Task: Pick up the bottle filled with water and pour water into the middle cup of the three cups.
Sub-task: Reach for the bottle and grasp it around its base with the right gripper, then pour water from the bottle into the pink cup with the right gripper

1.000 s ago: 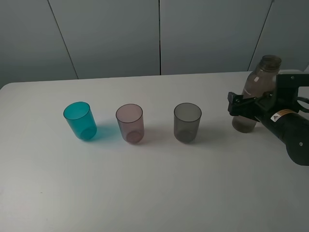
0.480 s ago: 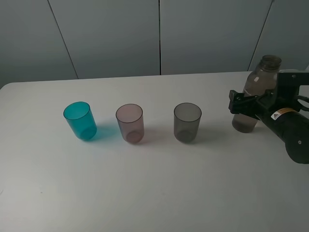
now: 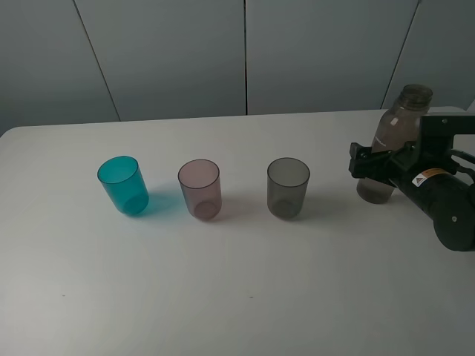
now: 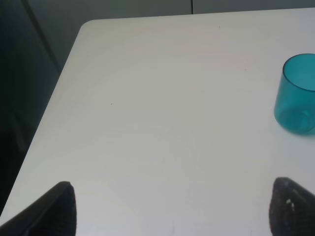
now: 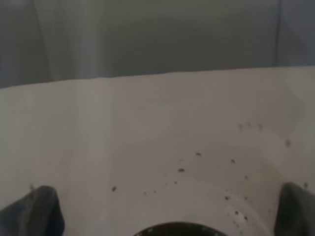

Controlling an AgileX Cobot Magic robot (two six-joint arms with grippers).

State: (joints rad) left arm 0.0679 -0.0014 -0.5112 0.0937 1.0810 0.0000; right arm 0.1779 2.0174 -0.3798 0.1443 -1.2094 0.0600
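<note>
The smoky brown bottle (image 3: pixel 397 126) stands capless at the table's right side. My right gripper (image 3: pixel 366 162) straddles its lower body, one finger on each side, jaws wide apart. In the right wrist view the bottle (image 5: pixel 162 137) fills the picture between the fingertips of the right gripper (image 5: pixel 167 209). The three cups stand in a row: teal (image 3: pixel 122 184), the pale pink middle cup (image 3: pixel 199 189) and smoky grey (image 3: pixel 288 187). My left gripper (image 4: pixel 170 206) is open and empty over the table's left part, near the teal cup (image 4: pixel 298 93).
The white table (image 3: pixel 237 297) has its left edge and far-left corner (image 4: pixel 86 29) close to my left gripper. A grey panelled wall (image 3: pixel 245 52) stands behind the table. The grey cup is the cup nearest the bottle.
My right gripper has shifted only slightly around the bottle, ending a touch further left. The bottle and the cups have not moved.
</note>
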